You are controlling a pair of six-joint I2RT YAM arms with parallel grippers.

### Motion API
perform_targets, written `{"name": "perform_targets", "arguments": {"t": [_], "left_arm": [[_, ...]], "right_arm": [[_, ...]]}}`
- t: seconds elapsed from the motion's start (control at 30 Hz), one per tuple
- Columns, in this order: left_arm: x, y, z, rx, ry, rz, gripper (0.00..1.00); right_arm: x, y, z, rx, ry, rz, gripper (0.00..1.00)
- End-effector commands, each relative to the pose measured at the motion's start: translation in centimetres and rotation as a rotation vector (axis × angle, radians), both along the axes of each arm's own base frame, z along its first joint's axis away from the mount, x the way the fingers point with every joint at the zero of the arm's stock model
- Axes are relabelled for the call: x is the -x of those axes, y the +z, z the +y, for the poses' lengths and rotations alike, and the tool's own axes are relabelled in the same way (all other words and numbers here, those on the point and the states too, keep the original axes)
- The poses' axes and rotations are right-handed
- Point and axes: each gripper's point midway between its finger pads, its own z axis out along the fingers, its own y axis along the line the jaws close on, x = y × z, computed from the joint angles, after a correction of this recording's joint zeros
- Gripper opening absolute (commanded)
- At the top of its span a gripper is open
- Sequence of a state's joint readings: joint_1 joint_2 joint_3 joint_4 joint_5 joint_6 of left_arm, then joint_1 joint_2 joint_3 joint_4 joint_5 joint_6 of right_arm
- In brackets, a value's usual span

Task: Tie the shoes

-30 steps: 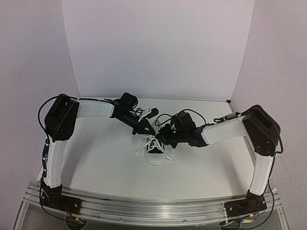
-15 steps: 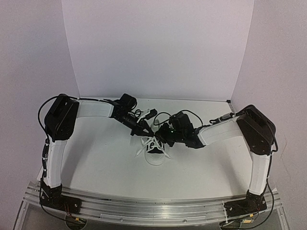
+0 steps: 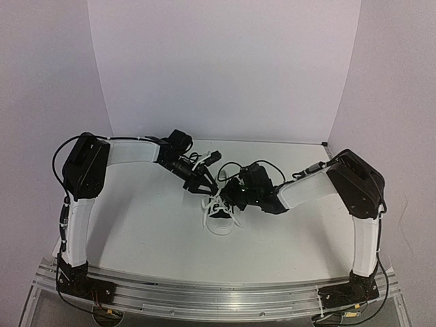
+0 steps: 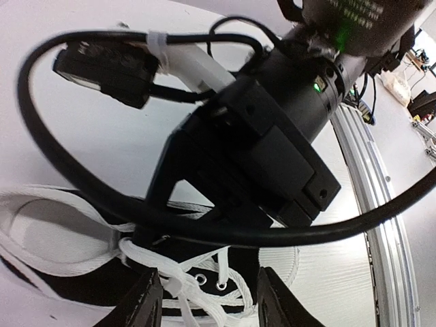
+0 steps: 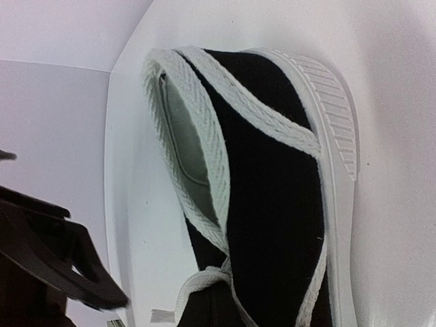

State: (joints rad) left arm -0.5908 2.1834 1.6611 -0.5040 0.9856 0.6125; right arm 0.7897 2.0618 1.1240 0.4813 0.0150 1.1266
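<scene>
Crowding in over the black canvas sneaker (image 3: pixel 219 219), both arms meet above its lacing, which puts each set of fingers within reach of a lace end for the knot. The sneaker sits mid-tabletop (image 3: pixel 150 225), white toe cap towards the arm bases, with its white laces (image 4: pixel 178 281) lying loose and crossed over the eyelets, so by my judgement the tying is not yet finished.

The left fingers (image 4: pixel 142 303) stand spread just above the tongue. The laces run between them but neither finger touches them, a stance that suits either letting go or a fresh grab. The right fingers (image 3: pixel 231 197) are pressed together. They may be pinching a lace, though no view shows this clearly.

The left wrist view shows the eyelets and the tangle of laces, with the right arm's wrist housing (image 4: pixel 272 150) looming over them. Only the right wrist view shows the sneaker side-on: ribbed white sole, collar binding and pale lining
</scene>
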Motion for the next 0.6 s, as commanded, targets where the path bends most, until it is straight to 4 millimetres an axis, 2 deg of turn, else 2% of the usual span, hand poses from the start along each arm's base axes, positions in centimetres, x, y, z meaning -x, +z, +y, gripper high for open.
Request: {"name": "perform_targets", "arguments": {"t": [0.0,0.07,0.17,0.27,0.4,0.57], "left_arm": [[-4.2,3.4,0.6,0.067,0.054,-0.112,0.43],[-6.2,2.6,0.4,0.046,0.114,-0.182,0.35],[-7.4,0.2,0.1,0.001,0.151,-0.246,0.24],[-6.0,-1.5,0.0,-0.002,0.077,-0.244,0.23],[-4.4,-1.5,0.0,0.047,-0.008,-0.282,0.27],[-2.9,-1.7,-0.1,0.084,-0.106,-0.306,0.32]], "right_arm": [[-0.8,-1.2,-0.3,0.02,-0.007,-0.002,0.0],[-0.7,-1.1,0.2,0.015,0.019,-0.014,0.0],[-0.5,-0.5,0.7,-0.011,0.056,-0.04,0.0],[-0.5,0.4,0.9,-0.035,0.071,-0.076,0.0],[-0.8,1.2,0.9,-0.048,0.074,-0.114,0.0],[-1.1,1.0,1.0,-0.06,0.078,-0.112,0.0]]}}
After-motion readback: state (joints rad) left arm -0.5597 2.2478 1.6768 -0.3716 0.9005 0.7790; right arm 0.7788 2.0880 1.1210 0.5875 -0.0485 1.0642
